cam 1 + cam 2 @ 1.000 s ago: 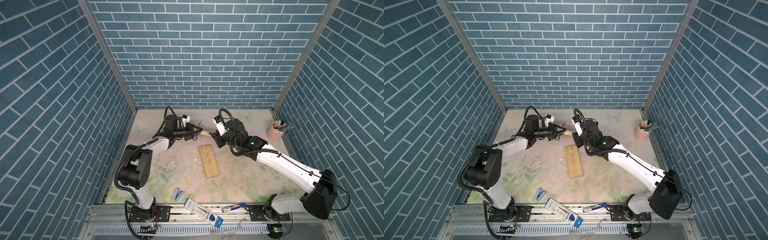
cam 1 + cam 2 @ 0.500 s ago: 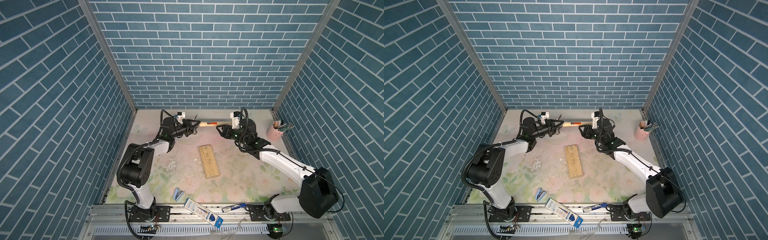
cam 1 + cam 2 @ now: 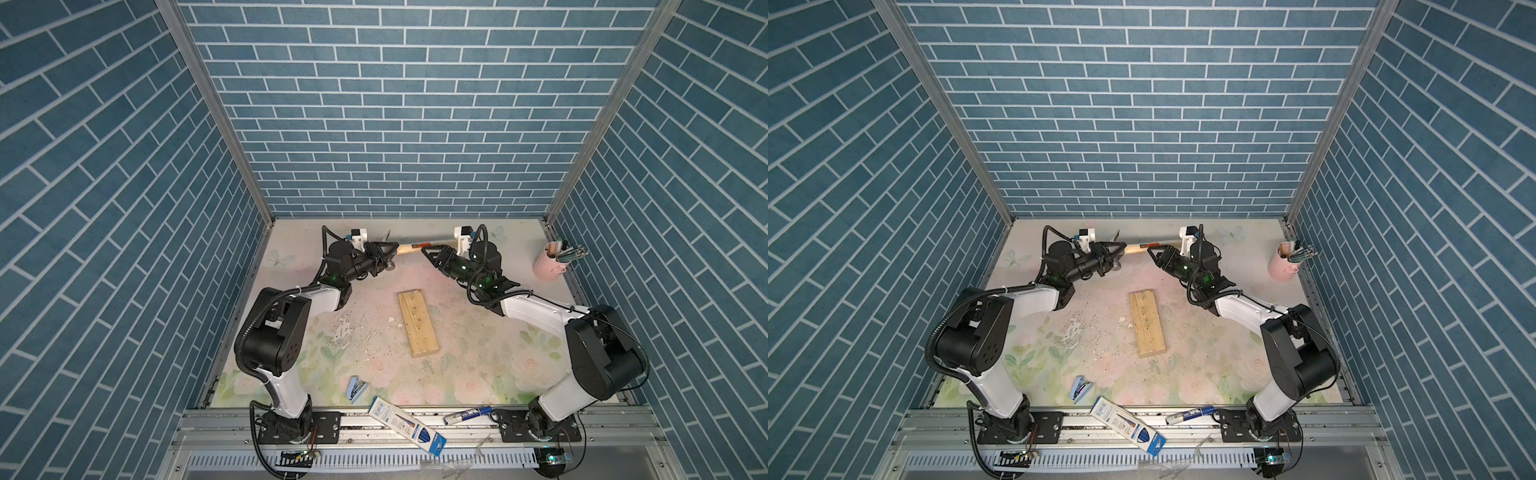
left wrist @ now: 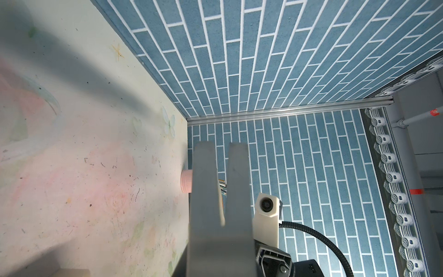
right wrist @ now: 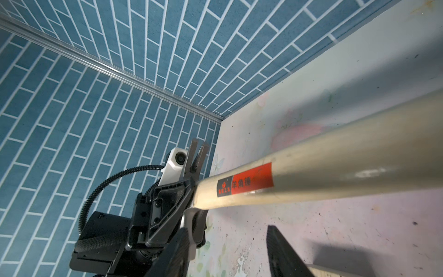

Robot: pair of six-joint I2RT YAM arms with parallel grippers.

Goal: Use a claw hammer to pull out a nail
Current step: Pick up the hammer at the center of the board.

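Right wrist view shows the claw hammer point(image 5: 335, 163) with its orange label, steel head clamped in the left pincer point(image 5: 190, 199), while the right pincer point(image 5: 226, 229), jaws apart, sits beside the handle without touching it. Both top views place the hammer near the back wall point(image 3: 395, 166), well apart from the wooden plank point(image 3: 417, 323) on the worktop point(image 3: 478, 365). Left wrist view has the blurred claw hiding that pincer's fingers.
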